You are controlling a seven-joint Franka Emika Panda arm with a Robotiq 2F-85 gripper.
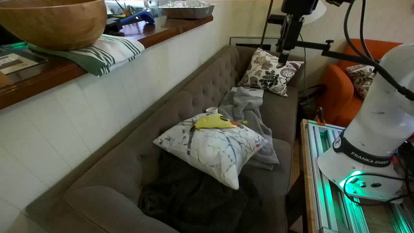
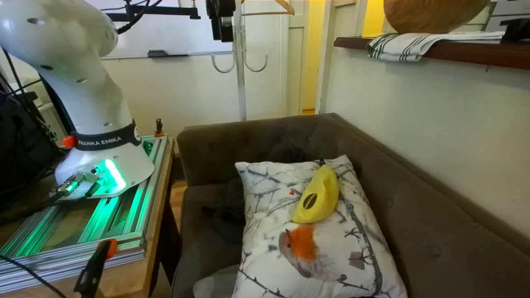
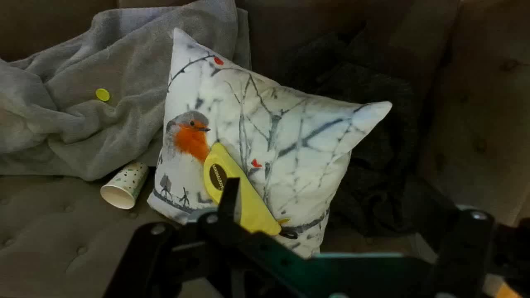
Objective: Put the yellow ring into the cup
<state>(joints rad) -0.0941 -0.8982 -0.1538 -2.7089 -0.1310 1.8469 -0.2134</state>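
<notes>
The ring (image 3: pixel 102 94) is bright yellow, the blanket (image 3: pixel 80 130) plain grey. The cup (image 3: pixel 127 182) is white, sprinkled with green and dark flecks. A white pillow (image 3: pixel 290 136) carries a print of grey branches, small red spots and a grey-headed bird with an orange breast. The banana-shaped pouch (image 2: pixel 324 188) is yellow with a dark oval label (image 2: pixel 309 201). The sofa (image 1: pixel 210 81) is brownish grey, the throw (image 1: pixel 200 200) near black. The leaf-print pillow (image 1: pixel 266 72) mixes brown and black on off-white. The towel (image 1: pixel 110 51) is white with dark green stripes, the bowl (image 1: pixel 58 24) wood brown, the armchair (image 1: pixel 336 90) orange. The arm (image 1: pixel 368 129) is white, its band (image 1: pixel 362 156) black with white letters; the jaws are black.
</notes>
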